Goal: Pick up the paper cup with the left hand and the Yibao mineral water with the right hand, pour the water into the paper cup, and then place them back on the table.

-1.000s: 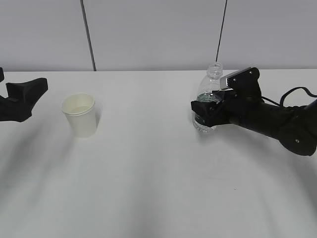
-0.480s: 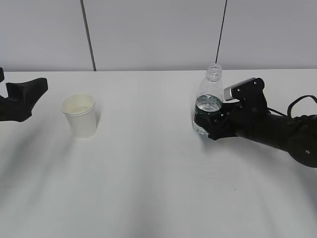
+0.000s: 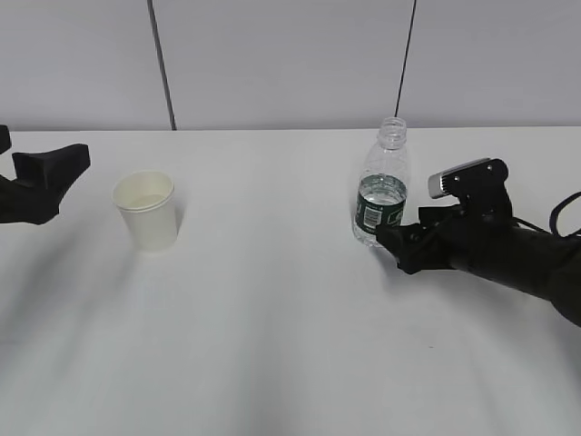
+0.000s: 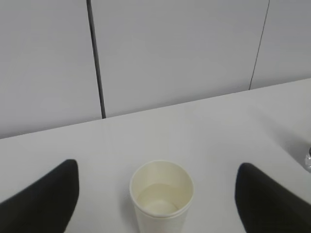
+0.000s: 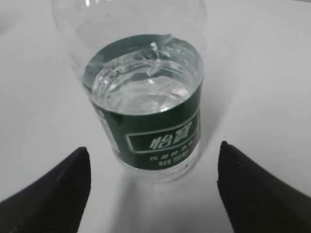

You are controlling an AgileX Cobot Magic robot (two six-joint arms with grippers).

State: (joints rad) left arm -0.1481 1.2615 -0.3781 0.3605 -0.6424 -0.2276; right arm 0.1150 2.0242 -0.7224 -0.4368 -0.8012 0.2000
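The white paper cup (image 3: 146,211) stands upright on the white table (image 3: 272,318) at the left, with some water in it; the left wrist view shows it from above (image 4: 161,194). My left gripper (image 3: 53,175) is open and empty, a short way left of the cup, its fingers (image 4: 46,199) wide apart on either side. The capless Yibao bottle (image 3: 382,186) stands upright at the right, about half full, green label facing the right wrist view (image 5: 146,97). My right gripper (image 3: 392,240) is open just right of the bottle's base, not touching it.
A grey panelled wall (image 3: 290,54) with dark vertical seams rises behind the table's far edge. White tabletop lies between the cup and the bottle and in front of both. A cable trails from my right arm (image 3: 517,259) at the far right.
My right gripper has let go of the bottle and drawn back to the right and slightly down. The bottle stays upright on the table. My left gripper and the cup have not moved.
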